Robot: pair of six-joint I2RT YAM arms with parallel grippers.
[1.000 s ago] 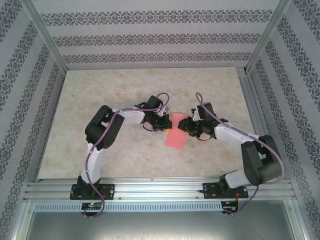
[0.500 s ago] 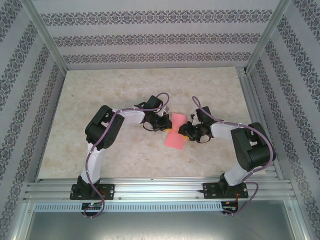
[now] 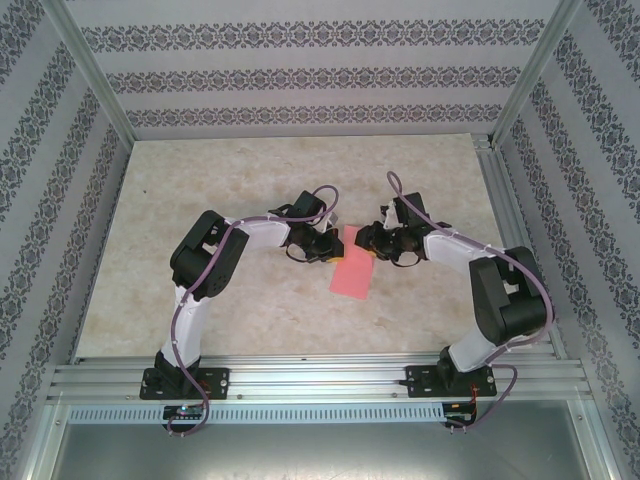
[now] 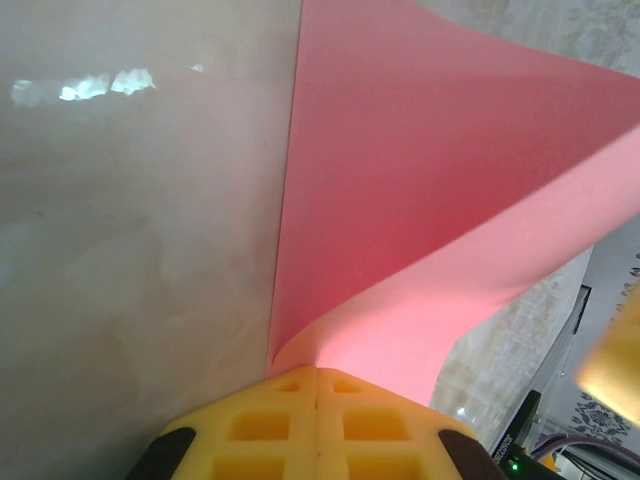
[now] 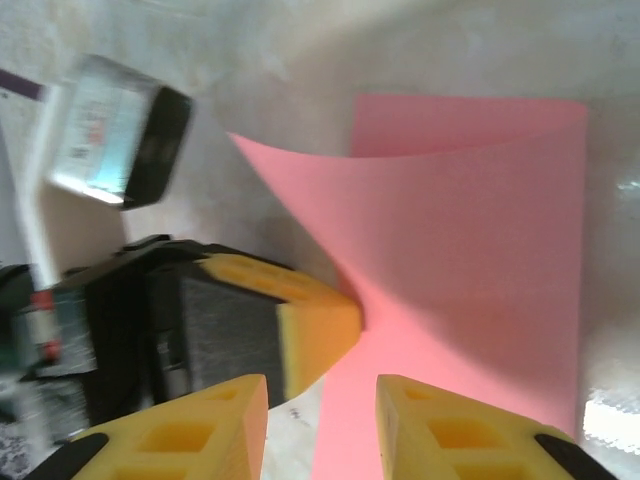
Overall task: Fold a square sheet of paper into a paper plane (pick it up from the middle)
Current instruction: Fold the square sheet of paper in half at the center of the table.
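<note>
You've got one sheet dead centre of the top view, with its upper part curled up off the table. The left gripper is clamped on the sheet's upper-left edge. The right gripper hangs right beside it, jaws apart. Two grippers, and plenty of bare table all round.

The square sheet of paper lies on the pale marbled worktop, its far and right edges flat while its left part rises in a curl, with a pointed corner up at the left. The left arm's fingers, yellow-tipped on a black body, meet the paper at the foot of that curl, their tip touching the pink. A blurred pale block with a black end sits beyond them. At the bottom edge, the right arm's fingers stand apart with nothing between them, one over the worktop, the other over the paper's near edge.
</note>
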